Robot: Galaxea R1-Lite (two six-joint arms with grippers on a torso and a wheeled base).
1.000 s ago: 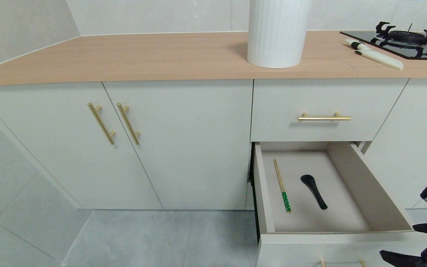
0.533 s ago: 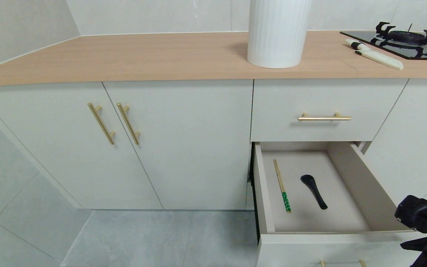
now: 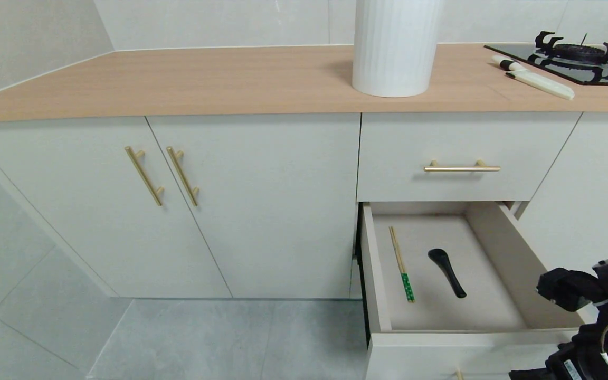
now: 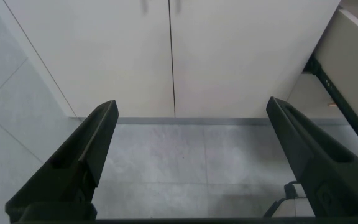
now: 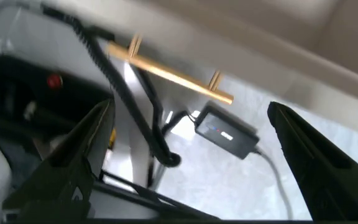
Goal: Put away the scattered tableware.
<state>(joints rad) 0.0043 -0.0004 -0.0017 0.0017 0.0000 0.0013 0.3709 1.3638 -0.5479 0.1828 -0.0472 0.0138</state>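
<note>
Right hand [image 5: 188, 124] is spread wide with nothing in it, right by the front of the pulled-out pale drawer [image 3: 375, 274]. Left hand [image 4: 191, 112] is wide open too, empty, over the grey floor tiles [image 4: 185, 162]. In the drawer, the green-tipped wooden chopsticks [image 3: 401, 264] lie left of the black spoon [image 3: 446, 272], not touching. Further back, a tall white ribbed cylinder [image 3: 395, 47] stands on the wooden worktop [image 3: 203, 79].

The black right arm [image 3: 594, 295] has moved in from the side, toward the robot's left. It now sits by the front right corner of the open pale drawer [image 3: 515, 264]. The right gripper [image 5: 188, 124] has stayed at about the same height, down by the drawer's front.
</note>
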